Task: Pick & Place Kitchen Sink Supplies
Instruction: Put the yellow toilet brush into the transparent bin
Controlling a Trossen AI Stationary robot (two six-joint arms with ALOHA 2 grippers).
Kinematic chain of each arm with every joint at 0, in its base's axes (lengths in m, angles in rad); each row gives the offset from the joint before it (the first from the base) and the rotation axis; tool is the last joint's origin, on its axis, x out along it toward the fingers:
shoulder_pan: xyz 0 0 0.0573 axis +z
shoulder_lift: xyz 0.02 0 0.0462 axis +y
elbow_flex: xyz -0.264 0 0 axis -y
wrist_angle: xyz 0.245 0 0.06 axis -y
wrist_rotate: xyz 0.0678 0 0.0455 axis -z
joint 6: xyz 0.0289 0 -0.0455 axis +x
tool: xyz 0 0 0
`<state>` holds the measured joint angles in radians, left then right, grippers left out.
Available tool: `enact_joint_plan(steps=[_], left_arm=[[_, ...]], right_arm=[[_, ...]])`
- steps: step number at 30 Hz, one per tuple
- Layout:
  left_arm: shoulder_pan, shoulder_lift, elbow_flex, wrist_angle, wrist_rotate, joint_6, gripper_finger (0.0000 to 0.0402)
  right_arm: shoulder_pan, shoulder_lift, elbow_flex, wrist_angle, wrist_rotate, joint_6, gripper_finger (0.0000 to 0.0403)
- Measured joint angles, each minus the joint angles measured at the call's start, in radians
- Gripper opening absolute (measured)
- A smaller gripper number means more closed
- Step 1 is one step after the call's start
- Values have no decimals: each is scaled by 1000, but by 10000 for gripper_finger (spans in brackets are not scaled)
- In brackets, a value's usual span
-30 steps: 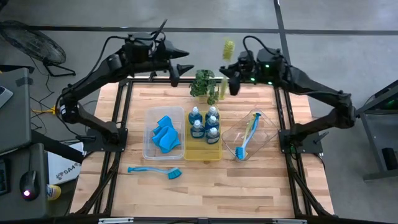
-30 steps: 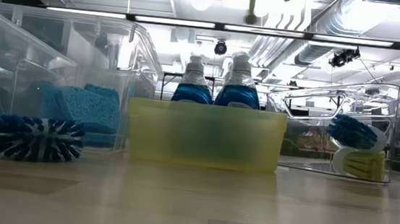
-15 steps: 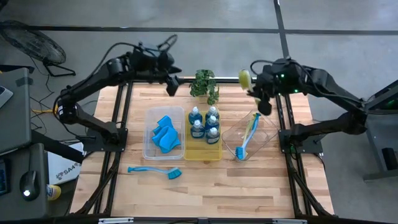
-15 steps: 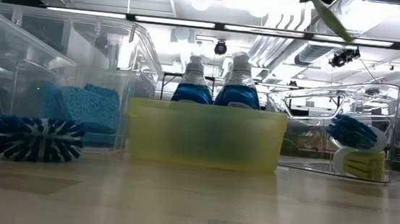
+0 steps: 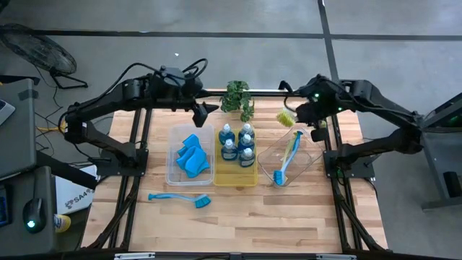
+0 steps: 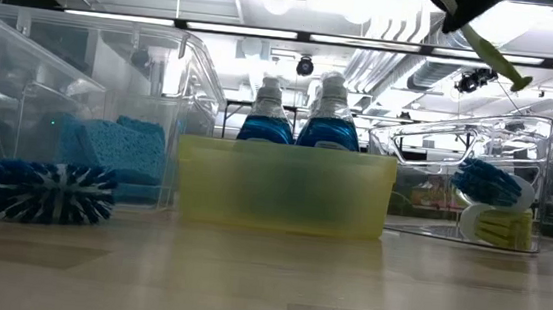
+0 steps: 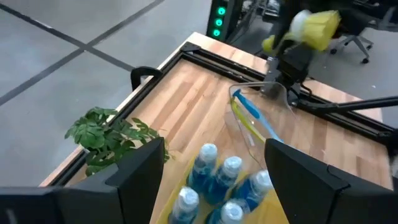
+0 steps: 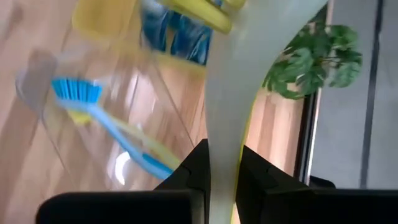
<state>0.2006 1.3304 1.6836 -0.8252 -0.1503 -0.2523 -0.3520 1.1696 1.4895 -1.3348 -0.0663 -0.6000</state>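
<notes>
Yellow-green dish brush (image 5: 286, 118) — clenched in right gripper (image 5: 309, 115) jaws — slants, bristles toward the plant (image 5: 237, 97).

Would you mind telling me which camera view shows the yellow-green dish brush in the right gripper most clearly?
The high view: the yellow-green dish brush shows its bristle head beside the right gripper, above the clear tray. The right wrist view shows mostly the pale handle between the fingers; the low view, a slanting piece; the left wrist view, a distant blur.
</notes>
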Motion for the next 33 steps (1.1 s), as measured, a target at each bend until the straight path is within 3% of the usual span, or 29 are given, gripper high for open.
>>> enact_joint_plan(steps=[5, 12, 19, 30, 33], left_arm=[[-33, -86, -89, 74, -1, 7, 273], [-31, -296, -434, 397, 58, -62, 273], [-31, -448, -716, 657, 180, -193, 273], [-31, -576, -803, 671, 290, -188, 273], [-31, -589, -803, 669, 309, -168, 273]], right_arm=[[88, 65, 0, -83, 97, -43, 32], [210, 169, 0, -172, 286, -92, 32], [286, 286, 0, -240, 310, -109, 32], [342, 454, 0, -236, 344, -261, 32], [342, 487, 0, -238, 295, -281, 32]])
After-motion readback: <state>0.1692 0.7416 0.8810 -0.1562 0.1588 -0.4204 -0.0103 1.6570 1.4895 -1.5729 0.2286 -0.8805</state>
